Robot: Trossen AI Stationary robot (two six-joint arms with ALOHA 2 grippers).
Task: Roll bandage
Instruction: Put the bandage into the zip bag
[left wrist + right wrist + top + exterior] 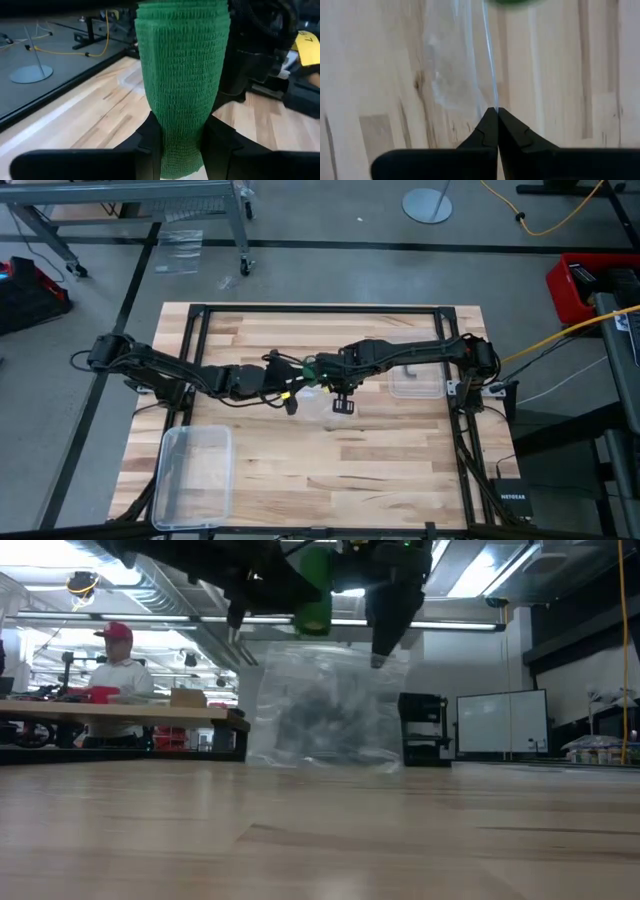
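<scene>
One wooden table (pixel 380 470)

Both arms (pixel 215 378) are showing dark, jointed housings trailing black cables; a yellow tag is marking the left arm's wrist.

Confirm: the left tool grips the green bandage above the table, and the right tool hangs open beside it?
Not quite. The right tool is shut, fingers pressed together, as the right wrist view shows. The left tool does grip the green bandage above the table.
</scene>
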